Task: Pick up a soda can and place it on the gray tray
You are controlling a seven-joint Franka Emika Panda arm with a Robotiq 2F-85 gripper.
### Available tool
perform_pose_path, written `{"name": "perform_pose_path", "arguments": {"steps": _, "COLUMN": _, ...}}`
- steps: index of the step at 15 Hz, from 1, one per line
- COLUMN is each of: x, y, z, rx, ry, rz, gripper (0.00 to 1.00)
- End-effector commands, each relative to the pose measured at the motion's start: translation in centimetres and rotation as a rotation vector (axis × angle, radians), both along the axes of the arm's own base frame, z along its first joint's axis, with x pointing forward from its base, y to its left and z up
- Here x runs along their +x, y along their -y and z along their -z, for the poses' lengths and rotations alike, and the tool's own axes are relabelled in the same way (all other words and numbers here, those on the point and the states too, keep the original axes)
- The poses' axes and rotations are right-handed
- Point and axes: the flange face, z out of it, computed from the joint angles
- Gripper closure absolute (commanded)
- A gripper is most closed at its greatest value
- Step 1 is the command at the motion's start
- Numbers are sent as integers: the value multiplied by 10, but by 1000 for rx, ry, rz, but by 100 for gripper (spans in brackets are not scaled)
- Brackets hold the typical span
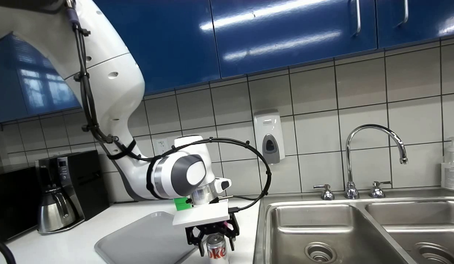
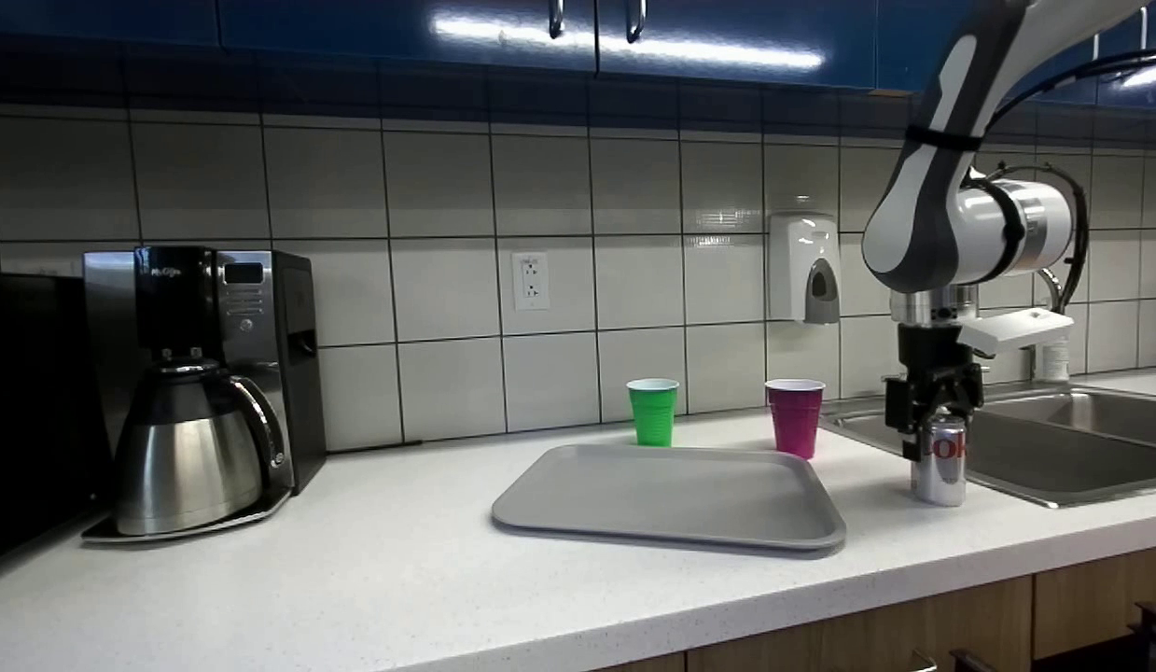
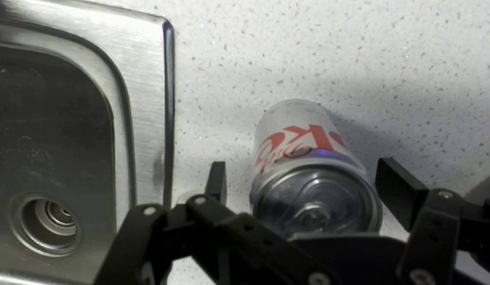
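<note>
The soda can [image 1: 218, 255], silver-white with red lettering, stands upright on the white counter beside the sink. It also shows in an exterior view [image 2: 941, 478] and in the wrist view [image 3: 300, 134]. My gripper [image 1: 217, 249] points down over the can. In the wrist view the gripper [image 3: 302, 178] is open, with one finger on each side of the can's top. A gap shows at the left finger; the right finger is close to the can, and I cannot tell whether it touches. The gray tray [image 2: 671, 495] lies flat on the counter; it also shows in an exterior view [image 1: 146, 238].
A green cup [image 2: 653, 413] and a pink cup [image 2: 795, 417] stand behind the tray. The steel sink [image 3: 150, 99] borders the can's side. A coffee maker [image 2: 195, 401] stands at the far end. A soap dispenser [image 1: 269, 135] and faucet [image 1: 373, 128] are at the wall.
</note>
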Motion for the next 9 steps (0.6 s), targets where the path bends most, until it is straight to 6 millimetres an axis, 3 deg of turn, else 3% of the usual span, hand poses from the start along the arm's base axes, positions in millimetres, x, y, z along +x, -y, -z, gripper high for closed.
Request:
{"name": "perform_pose_path", "arguments": {"steps": 1, "x": 6, "y": 6, "z": 0, "rx": -12, "ry": 10, "rz": 15, "gripper": 35}}
{"name": "perform_pose_path", "arguments": {"steps": 4, "x": 7, "y": 6, "z": 0, "rx": -12, "ry": 9, "rz": 17, "gripper": 58}}
{"name": "perform_pose_path", "arguments": {"steps": 9, "x": 4, "y": 5, "z": -9, "rx": -8, "ry": 25, "rz": 12, "gripper": 61}}
